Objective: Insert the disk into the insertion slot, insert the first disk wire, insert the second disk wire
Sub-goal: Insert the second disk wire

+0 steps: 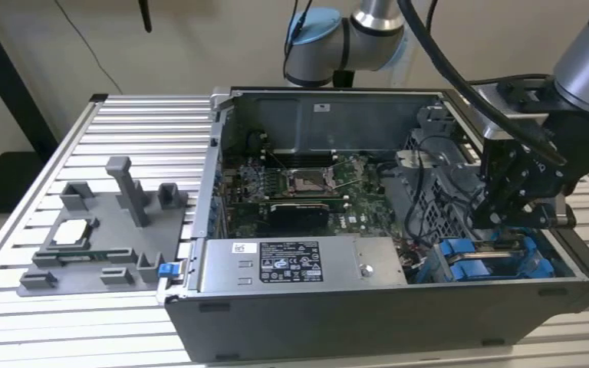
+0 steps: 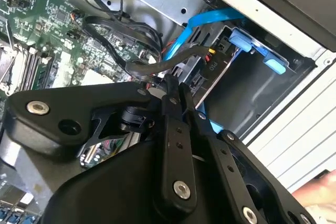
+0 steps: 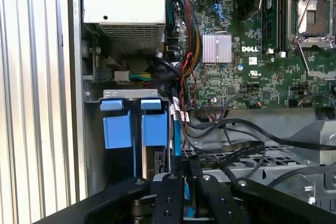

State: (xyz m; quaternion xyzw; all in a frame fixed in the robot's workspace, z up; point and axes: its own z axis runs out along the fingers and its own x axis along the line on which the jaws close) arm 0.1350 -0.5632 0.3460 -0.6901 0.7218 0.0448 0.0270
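Blue-framed disk [image 3: 157,169] sits in insertion slot [image 3: 128,95] beneath end effector [image 3: 181,192]

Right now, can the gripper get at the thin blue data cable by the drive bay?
Probably yes: the black gripper sits right at the thin blue data cable beside the blue-fronted drive bay, open from above. Loose black cables crowd one side.

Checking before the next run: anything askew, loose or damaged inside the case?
Nothing damaged stands out. The hand is down by the drive bays at the exterior view's right. Black cables drape loosely over the perforated cage in the first wrist view, not obviously wrong.
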